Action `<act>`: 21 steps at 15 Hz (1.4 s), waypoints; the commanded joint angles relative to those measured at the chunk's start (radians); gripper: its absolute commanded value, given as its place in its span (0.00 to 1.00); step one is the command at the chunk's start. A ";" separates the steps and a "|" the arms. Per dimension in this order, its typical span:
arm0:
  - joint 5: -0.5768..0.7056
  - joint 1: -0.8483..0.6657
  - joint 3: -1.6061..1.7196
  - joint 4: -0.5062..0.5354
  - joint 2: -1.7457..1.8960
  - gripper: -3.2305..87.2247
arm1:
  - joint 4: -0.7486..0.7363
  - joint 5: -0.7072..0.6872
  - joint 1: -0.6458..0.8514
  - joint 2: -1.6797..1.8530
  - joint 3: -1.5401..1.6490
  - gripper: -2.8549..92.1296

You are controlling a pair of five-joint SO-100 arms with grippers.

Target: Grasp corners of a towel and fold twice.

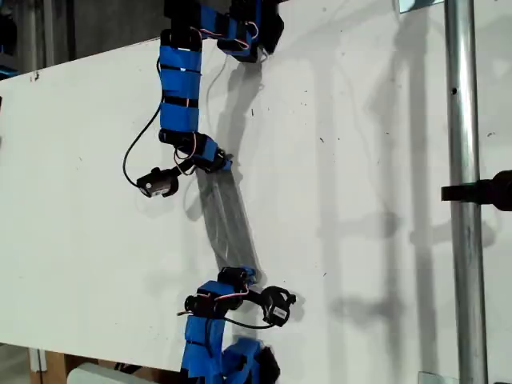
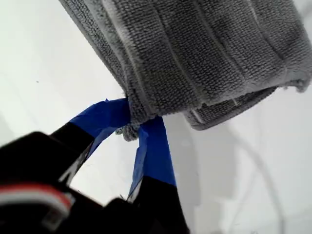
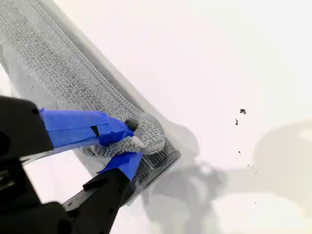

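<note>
tension is what this step seems to need: with the towel [image 1: 226,220] stretched as a narrow grey strip between the two arms, both ends should be travelling together so the cloth is not sagging or twisting before it is laid over. in the exterior view the strip is running over the middle of the white bench [image 1: 80,232], from one arm reaching in from the bench's far edge to another reaching up from its near edge, each bent at the wrist; which is which i cannot tell.

in the first wrist view my first gripper [image 2: 132,127] is pinching a bunched corner of the towel [image 2: 204,53], which is hanging above the bench in folded layers.

in the second wrist view my second gripper [image 3: 127,141] is clamping the other end's rounded corner [image 3: 148,134], the towel [image 3: 58,73] lying close over the bench.
</note>
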 commanded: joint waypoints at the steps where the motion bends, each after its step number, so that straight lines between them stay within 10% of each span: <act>1: 0.014 -0.035 0.009 -0.005 0.031 0.00 | -0.008 -0.061 0.083 -0.029 -0.086 0.03; 6: 0.048 -0.066 0.037 -0.040 0.034 0.01 | 0.011 -0.123 0.195 -0.109 -0.055 0.03; 10: 0.000 -0.014 0.087 -0.109 0.032 0.21 | 0.035 -0.109 0.186 -0.158 -0.052 0.05; 12: -0.005 0.049 0.029 0.023 0.155 0.33 | 0.138 -0.084 0.167 -0.038 -0.040 0.46; 17: -0.115 0.112 0.041 0.339 0.805 0.23 | 0.342 0.057 0.160 0.489 0.163 0.44; 21: -0.067 0.249 0.492 0.018 1.485 0.01 | 0.196 0.414 0.209 1.101 0.709 0.41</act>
